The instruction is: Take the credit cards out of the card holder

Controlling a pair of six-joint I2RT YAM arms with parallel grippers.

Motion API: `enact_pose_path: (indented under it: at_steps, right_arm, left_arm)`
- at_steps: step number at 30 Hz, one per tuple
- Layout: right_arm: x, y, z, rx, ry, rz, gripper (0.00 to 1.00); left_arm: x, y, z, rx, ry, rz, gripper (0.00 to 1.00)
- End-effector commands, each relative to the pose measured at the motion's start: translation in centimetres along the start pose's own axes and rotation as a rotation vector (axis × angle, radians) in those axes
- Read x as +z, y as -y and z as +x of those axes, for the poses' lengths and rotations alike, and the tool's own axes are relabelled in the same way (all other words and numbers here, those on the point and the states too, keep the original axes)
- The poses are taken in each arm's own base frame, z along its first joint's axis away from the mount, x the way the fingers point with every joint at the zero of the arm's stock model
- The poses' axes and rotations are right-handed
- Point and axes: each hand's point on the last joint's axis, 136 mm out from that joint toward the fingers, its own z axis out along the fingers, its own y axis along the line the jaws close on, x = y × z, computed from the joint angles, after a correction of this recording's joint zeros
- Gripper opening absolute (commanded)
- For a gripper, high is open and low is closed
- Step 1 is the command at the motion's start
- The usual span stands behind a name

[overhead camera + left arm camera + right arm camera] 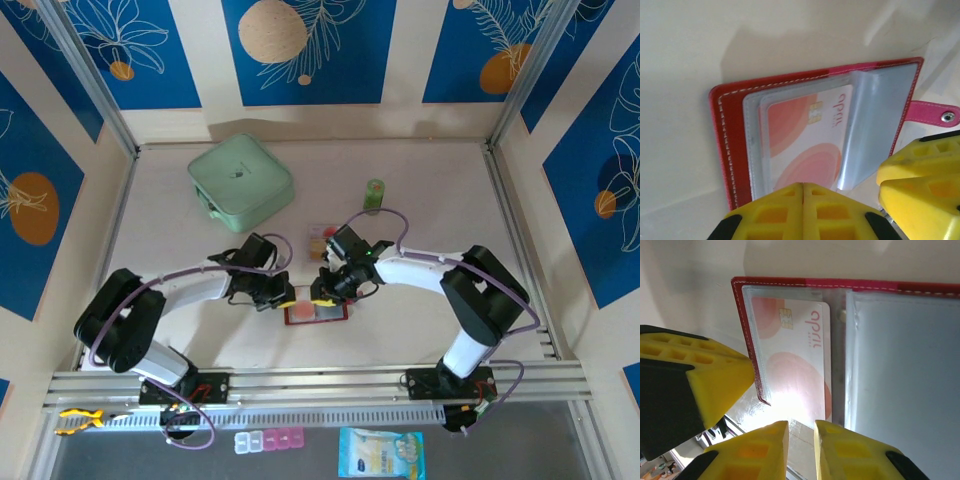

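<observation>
Both arms are bent inward over the open card holder (318,313) at frame centre. The left gripper (803,212) is clenched at the credit card (805,135) edge. The right gripper (801,440) is narrowly parted, and its grasp cannot be told.

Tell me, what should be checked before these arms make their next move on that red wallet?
1. The card holder lies open: ok.
2. A credit card shows inside its clear sleeve, not yet out: ok.
3. The left end effector is shut at the card's edge: ok; whether it pinches the card: cannot tell.
4. The right end effector is at the card holder, jaws narrowly apart: ok.
5. Room between both end effectors: tight, cannot tell whether they touch.
</observation>
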Motion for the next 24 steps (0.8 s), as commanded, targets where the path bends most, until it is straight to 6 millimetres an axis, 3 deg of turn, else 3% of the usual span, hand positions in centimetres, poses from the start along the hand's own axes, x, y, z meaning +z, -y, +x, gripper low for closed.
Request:
enact_pose_path:
  at_steps: [1,3,24]
  right_arm:
    - [0.2,-0.8,-0.1,-0.003,-0.015,-0.012,0.21]
    - [0.3,-0.7,-0.2,-0.002,-0.017,-0.009,0.21]
    - [1.6,-0.6,-0.7,-0.007,-0.044,-0.006,0.22]
  left_arm:
    - [0.5,-0.5,0.4,-0.020,-0.027,0.006,0.03]
    - [0.6,-0.9,0.4,-0.019,-0.026,-0.015,0.00]
    - [0.6,-2.5,0.4,-0.019,-0.018,-0.083,0.00]
